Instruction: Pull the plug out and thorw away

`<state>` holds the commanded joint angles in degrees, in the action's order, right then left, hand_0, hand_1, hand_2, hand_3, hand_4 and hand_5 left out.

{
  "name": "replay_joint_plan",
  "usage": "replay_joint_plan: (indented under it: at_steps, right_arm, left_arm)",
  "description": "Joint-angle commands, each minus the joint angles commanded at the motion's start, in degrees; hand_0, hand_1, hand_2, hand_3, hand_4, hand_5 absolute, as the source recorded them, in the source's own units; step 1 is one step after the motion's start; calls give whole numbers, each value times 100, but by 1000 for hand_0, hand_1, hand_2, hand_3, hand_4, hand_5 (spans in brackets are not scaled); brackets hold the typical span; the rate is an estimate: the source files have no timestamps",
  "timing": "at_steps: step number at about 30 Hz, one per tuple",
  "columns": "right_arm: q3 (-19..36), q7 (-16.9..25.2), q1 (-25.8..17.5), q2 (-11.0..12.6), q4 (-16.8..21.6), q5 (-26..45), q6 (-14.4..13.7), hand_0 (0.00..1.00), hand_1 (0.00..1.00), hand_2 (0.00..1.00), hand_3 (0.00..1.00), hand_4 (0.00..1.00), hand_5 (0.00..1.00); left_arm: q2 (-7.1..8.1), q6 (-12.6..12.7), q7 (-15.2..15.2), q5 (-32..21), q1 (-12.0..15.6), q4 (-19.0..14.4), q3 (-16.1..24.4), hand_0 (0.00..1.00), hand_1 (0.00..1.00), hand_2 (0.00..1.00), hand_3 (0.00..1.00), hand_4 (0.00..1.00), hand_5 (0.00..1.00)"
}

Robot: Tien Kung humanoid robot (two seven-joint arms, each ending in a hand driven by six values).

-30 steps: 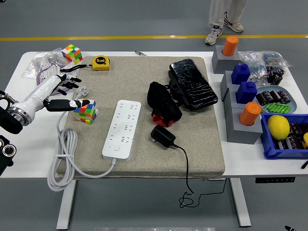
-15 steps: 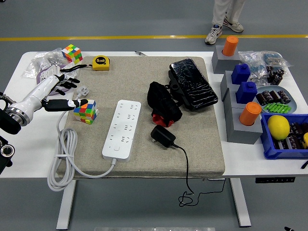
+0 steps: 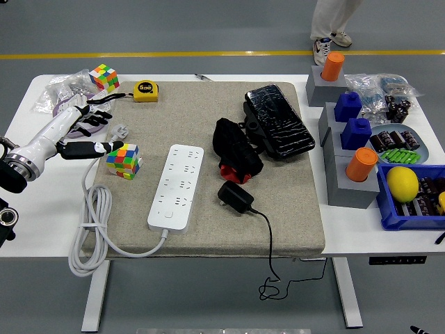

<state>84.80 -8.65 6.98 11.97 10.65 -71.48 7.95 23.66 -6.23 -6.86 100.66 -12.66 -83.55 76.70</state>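
Head view: the left hand (image 3: 87, 132) hangs over the table's left side with its fingers spread and relaxed, gripping nothing; the thumb points right toward a colour cube (image 3: 123, 161) that sits just right of and slightly below it. No right hand shows.

The task's thing, the black plug (image 3: 236, 197), lies well to the right of the hand, free on the grey mat (image 3: 292, 209), just right of the white power strip (image 3: 176, 186) and not seated in any socket. Its black cable (image 3: 270, 250) runs toward the near edge and drops off the table in a loose tangle. That reads as the plug already pulled and released, so the open, idle hand fits a step finished, or the throwing away not yet done; which, I cannot tell.

The strip's own white cord (image 3: 90, 229) coils below the hand, near the mat's left edge, with its white plug (image 3: 121, 131) just right of the fingertips.

Room: between hand and black plug stand the cube and the strip, so a reach would pass over both. A black pouch (image 3: 235, 146) crowds the plug's far side. The near edge beyond the plug is open; the cable hanging there could snag or drag.

A person's legs (image 3: 330, 28) stand beyond the far edge, hands unseen.
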Motion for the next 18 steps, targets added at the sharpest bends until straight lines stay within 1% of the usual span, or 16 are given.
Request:
replay_joint_plan:
  at_steps: [18]
  right_arm:
    - [54, 1, 21, -7, -1, -5, 3, 639, 676, 683, 598, 998, 472]
  left_arm:
    - [-61, -4, -9, 4, -94, -12, 16, 540, 720, 723, 713, 913, 409]
